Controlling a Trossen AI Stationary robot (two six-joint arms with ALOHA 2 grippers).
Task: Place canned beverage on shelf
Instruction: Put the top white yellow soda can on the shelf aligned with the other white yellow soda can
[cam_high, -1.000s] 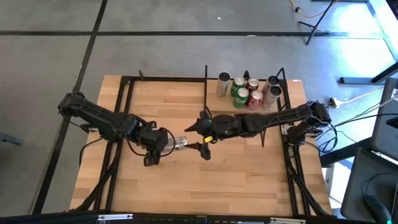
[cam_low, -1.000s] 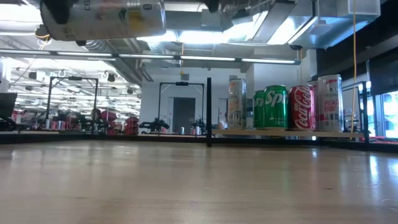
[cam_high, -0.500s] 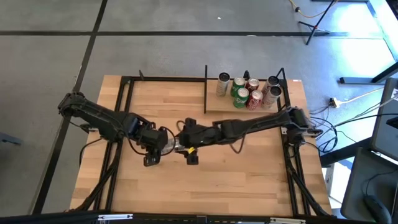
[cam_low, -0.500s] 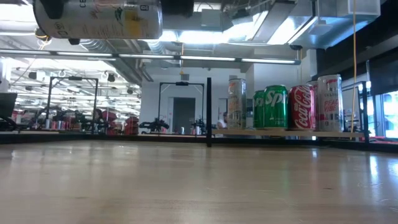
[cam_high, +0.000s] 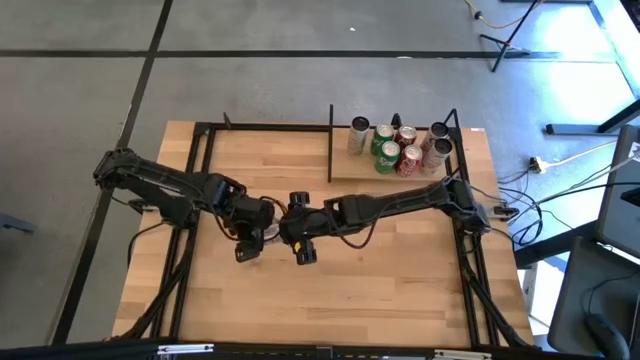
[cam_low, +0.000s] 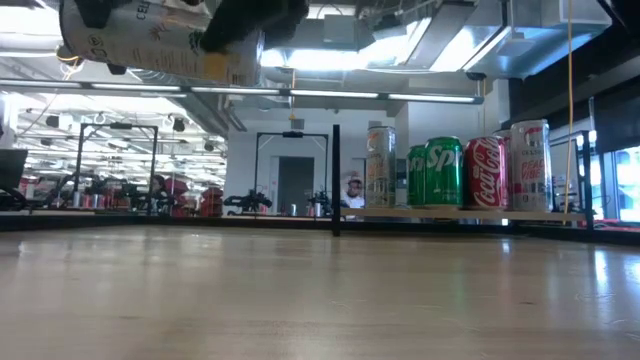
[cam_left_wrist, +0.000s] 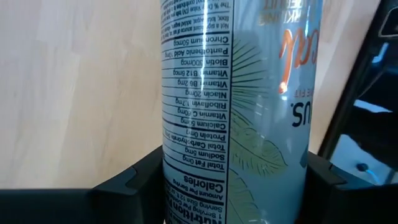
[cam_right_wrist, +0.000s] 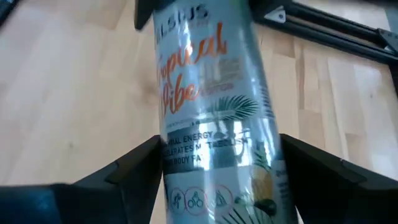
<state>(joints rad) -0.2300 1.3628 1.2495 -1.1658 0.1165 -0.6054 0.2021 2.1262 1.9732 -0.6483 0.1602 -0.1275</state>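
Overhead, centre-frame, a pale slim can (cam_high: 272, 229) hangs above the wooden table (cam_high: 400, 290), clasped by the left gripper (cam_high: 256, 226) and straddled by the right gripper (cam_high: 296, 231), grip uncertain. Upper right, the shelf (cam_high: 345, 165) holds seven cans (cam_high: 400, 148).

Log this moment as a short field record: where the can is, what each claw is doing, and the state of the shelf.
can: pale energy-drink can, lying sideways in the air above mid-table
left claw: shut on the can, fingers on either side of it
right claw: at the can's other end, fingers open on both sides of it
shelf: at the table's far right, seven cans upright on it
handover: both claws at the can, none placed from this grasp
background: a person shows far off
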